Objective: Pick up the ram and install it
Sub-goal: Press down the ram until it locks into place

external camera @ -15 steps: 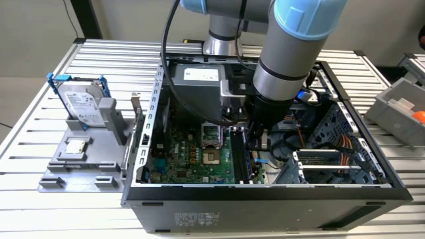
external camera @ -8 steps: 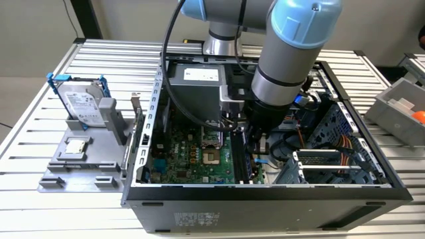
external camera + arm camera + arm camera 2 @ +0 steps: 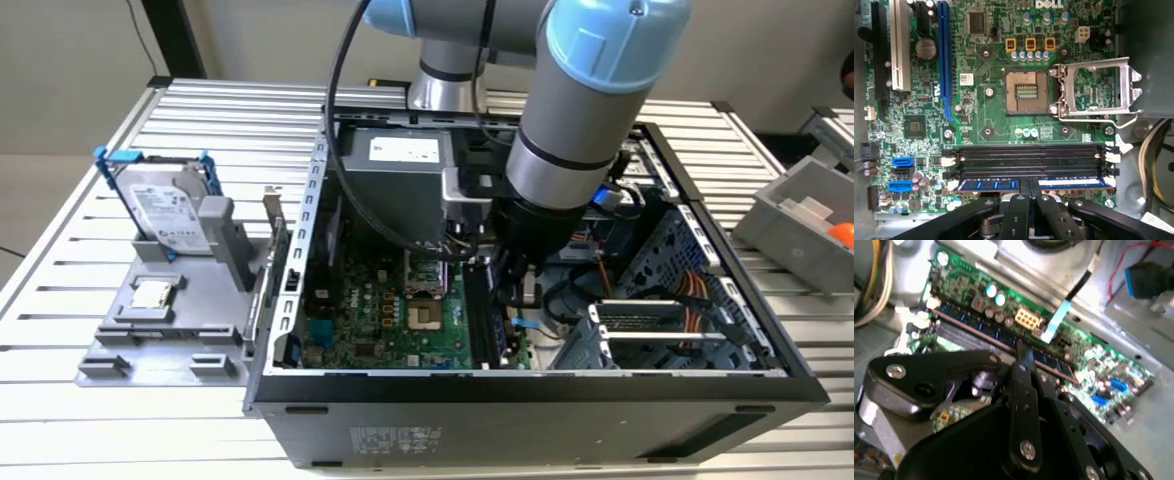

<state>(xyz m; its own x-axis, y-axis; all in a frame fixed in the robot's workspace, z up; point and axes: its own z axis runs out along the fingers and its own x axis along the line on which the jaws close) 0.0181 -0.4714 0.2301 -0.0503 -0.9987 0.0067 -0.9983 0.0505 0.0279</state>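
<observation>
The ram (image 3: 989,184) is a long blue stick lying along the outermost memory slot on the motherboard, with a pale label on one half (image 3: 1069,182). In the first wrist view my gripper (image 3: 1029,186) straddles its middle, the two black fingers (image 3: 1019,200) shut on it. The second wrist view has the fingertips (image 3: 1023,356) meeting the ram (image 3: 974,326) at its top edge. From the exterior view, the arm reaches down into the open computer case and the gripper (image 3: 514,300) is low over the board, with the ram (image 3: 499,335) just under it.
Three black memory slots (image 3: 1029,152) run beside the ram. The processor socket (image 3: 1026,92) stands open with its metal frame (image 3: 1096,90) flipped back. Outside the case (image 3: 534,400), a hard drive (image 3: 167,205) in a blue frame and a grey fixture (image 3: 151,300) sit at the exterior view's left. A grey bin (image 3: 801,215) is at its right.
</observation>
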